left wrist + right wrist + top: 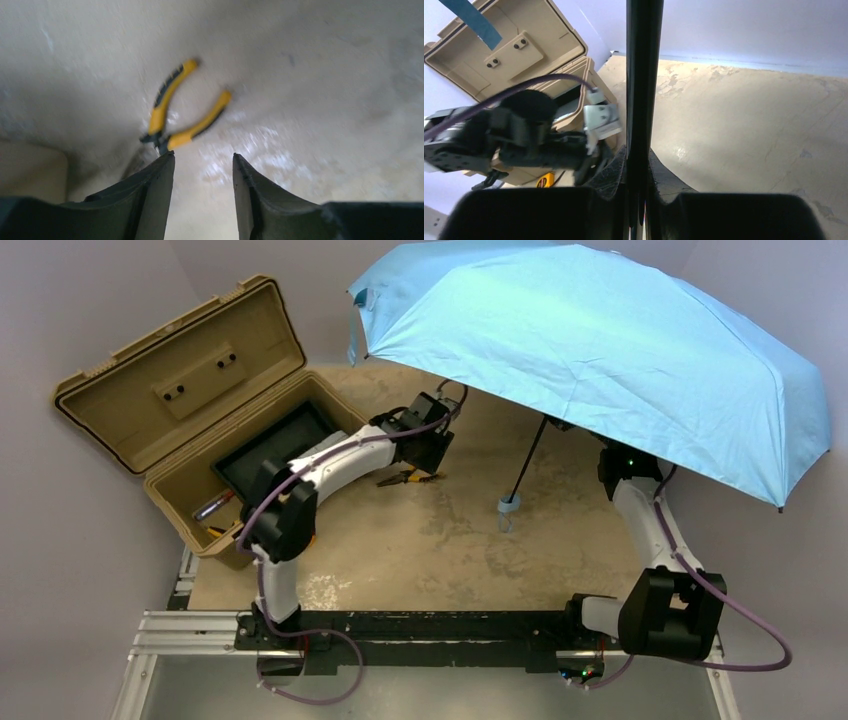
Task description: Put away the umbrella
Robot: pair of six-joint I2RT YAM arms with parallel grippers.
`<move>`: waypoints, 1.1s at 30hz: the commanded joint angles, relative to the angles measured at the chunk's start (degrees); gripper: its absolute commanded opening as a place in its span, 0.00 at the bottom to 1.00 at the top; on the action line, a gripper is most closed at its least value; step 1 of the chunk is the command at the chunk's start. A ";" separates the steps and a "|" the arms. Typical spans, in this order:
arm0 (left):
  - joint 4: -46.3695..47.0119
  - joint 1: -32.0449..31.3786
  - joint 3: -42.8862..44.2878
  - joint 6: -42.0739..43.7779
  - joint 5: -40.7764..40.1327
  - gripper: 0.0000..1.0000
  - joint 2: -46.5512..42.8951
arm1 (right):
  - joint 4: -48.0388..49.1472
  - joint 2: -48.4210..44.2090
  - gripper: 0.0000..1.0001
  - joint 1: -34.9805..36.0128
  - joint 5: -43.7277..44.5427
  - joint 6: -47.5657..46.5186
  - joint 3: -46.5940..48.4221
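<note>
The umbrella is open. Its wide sky-blue canopy (610, 350) spreads over the back right of the table. Its thin black shaft (527, 462) slants down to the small blue handle (508, 507), which hangs just above the table top. My right gripper (638, 150) is shut on the black shaft (644, 75) and holds the umbrella up. In the top view the canopy hides this gripper. My left gripper (202, 162) is open and empty, low over the table. It sits by the toolbox in the top view (425, 445).
An open tan toolbox (175, 390) stands at the back left with its lid raised and tools inside. Yellow-handled pliers (185, 107) lie on the table just ahead of my left fingers, and also show in the top view (408, 478). The table (430, 540) is mottled tan.
</note>
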 commanded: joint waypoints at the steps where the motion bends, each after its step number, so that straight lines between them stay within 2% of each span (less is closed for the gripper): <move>1: -5.18 0.03 11.71 6.80 -8.08 0.44 9.12 | 2.01 -2.77 0.00 -0.03 -1.67 0.20 4.13; 8: -9.09 0.71 20.62 9.68 -9.14 0.42 18.49 | 1.48 -3.21 0.00 -0.02 -3.04 0.22 4.25; 11: -11.86 1.93 23.50 9.53 -6.82 0.37 20.72 | 1.19 -3.40 0.00 -0.04 -3.20 0.18 4.29; 18: -14.97 3.63 23.78 10.24 -2.78 0.35 22.51 | 0.78 -3.57 0.00 -0.03 -3.31 -0.05 4.47; 24: -16.83 5.33 24.17 10.21 0.49 0.29 24.15 | 0.03 -3.94 0.00 -0.01 -4.13 -0.38 4.91; 26: -17.34 5.63 24.22 10.32 0.94 0.25 24.63 | -0.10 -4.07 0.00 -0.02 -4.39 -0.44 5.02; 30: -18.38 6.69 26.25 9.70 0.11 0.03 24.94 | -0.51 -4.16 0.00 0.01 -4.88 -0.57 5.65; 31: -19.08 7.17 27.77 9.17 -0.49 0.00 25.34 | -0.65 -4.19 0.00 -0.01 -5.04 -0.56 5.85; 33: -21.58 8.61 32.78 7.65 -1.87 0.00 26.86 | -1.07 -4.21 0.00 -0.01 -5.32 -0.58 6.39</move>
